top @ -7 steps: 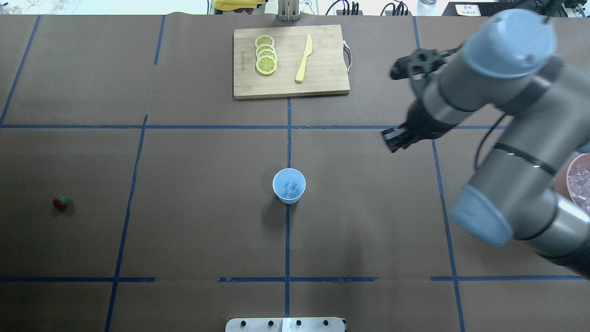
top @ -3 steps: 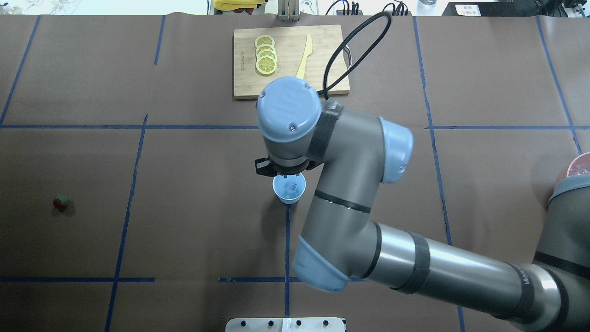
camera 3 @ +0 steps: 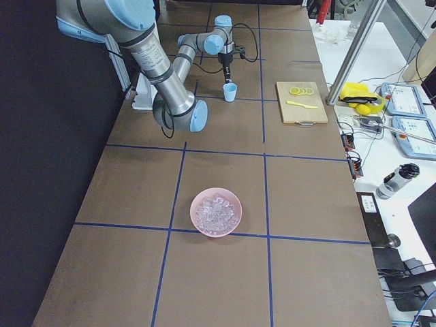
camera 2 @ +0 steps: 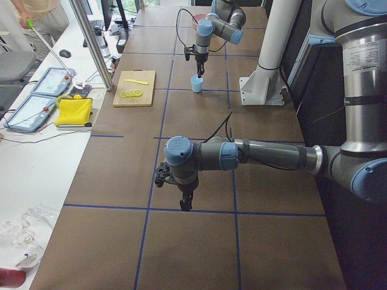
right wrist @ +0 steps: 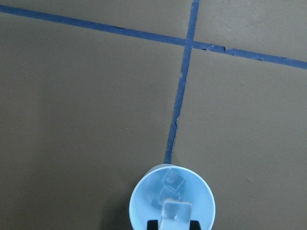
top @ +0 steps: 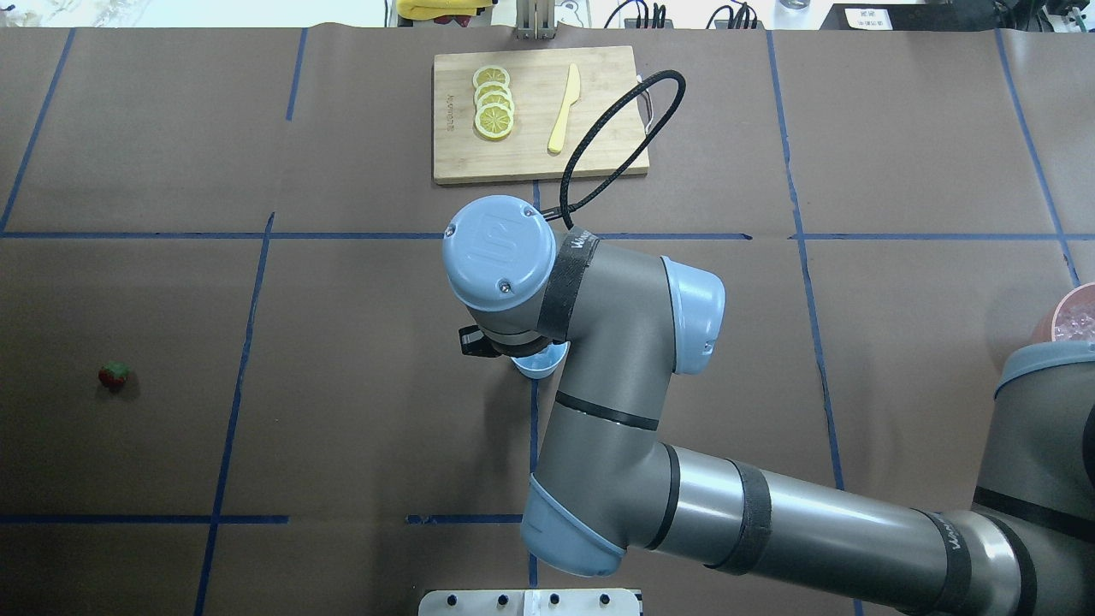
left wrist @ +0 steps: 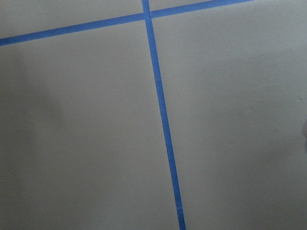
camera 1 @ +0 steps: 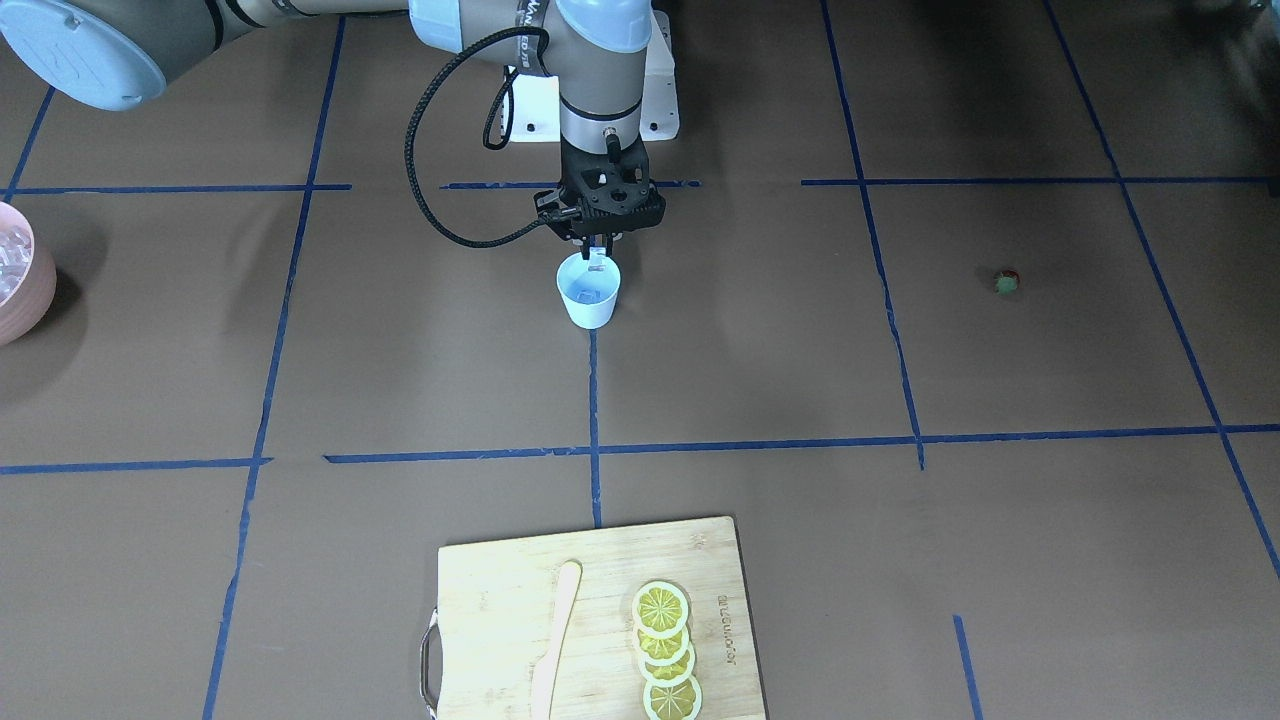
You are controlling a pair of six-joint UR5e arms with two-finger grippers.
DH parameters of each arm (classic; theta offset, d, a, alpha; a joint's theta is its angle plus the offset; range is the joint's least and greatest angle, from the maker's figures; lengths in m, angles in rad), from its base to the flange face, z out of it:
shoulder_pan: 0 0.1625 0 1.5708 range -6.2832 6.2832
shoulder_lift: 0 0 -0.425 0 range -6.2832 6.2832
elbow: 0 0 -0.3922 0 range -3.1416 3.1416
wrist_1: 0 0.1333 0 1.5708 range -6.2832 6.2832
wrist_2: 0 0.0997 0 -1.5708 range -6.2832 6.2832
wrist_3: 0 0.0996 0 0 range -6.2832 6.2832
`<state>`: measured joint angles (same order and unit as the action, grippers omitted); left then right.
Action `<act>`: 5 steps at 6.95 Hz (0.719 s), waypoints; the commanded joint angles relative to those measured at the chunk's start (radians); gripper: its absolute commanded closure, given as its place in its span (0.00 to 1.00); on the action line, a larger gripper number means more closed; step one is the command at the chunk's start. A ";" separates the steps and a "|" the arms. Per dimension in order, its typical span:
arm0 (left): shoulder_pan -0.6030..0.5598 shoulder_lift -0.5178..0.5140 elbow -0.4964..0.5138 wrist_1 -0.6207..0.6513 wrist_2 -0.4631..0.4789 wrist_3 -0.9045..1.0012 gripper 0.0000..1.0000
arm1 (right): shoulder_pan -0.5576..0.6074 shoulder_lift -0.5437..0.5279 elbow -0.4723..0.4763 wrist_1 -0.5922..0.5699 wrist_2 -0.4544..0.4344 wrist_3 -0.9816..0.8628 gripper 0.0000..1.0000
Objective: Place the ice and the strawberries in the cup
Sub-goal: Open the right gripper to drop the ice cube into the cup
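Cup (camera 1: 588,300) on brown blue-taped table (camera 1: 400,380), right gripper (camera 1: 597,262) pinching ice (right wrist: 176,211), left gripper (camera 2: 186,205) state unclear

Even, diffuse light leaves only soft shadows on the table (camera 1: 900,350); the right wrist view blurs the near ice (right wrist: 176,211) at six o'clock.

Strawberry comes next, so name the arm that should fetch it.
Left. The strawberry lies on the robot's left side, far from the cup. The right gripper is over the cup, shut on an ice cube; the left gripper hangs over the table.
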<state>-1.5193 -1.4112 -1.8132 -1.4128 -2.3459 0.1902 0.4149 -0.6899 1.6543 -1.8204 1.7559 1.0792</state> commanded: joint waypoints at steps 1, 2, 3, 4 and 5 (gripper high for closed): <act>0.001 0.000 0.000 0.000 0.000 0.000 0.00 | -0.001 -0.002 0.001 0.003 -0.003 0.001 0.31; 0.001 0.000 0.000 0.000 0.000 0.000 0.00 | -0.001 -0.002 0.002 0.003 -0.001 -0.001 0.07; -0.001 0.000 0.000 0.000 0.000 0.000 0.00 | -0.001 -0.002 0.002 0.003 -0.001 0.001 0.02; -0.001 0.000 0.000 0.000 0.000 0.000 0.00 | -0.001 -0.002 0.002 0.003 -0.001 0.001 0.02; 0.001 0.000 0.000 -0.002 0.000 0.000 0.00 | 0.007 0.000 0.012 0.003 0.000 -0.001 0.02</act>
<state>-1.5196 -1.4112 -1.8131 -1.4132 -2.3455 0.1902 0.4166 -0.6915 1.6595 -1.8178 1.7552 1.0794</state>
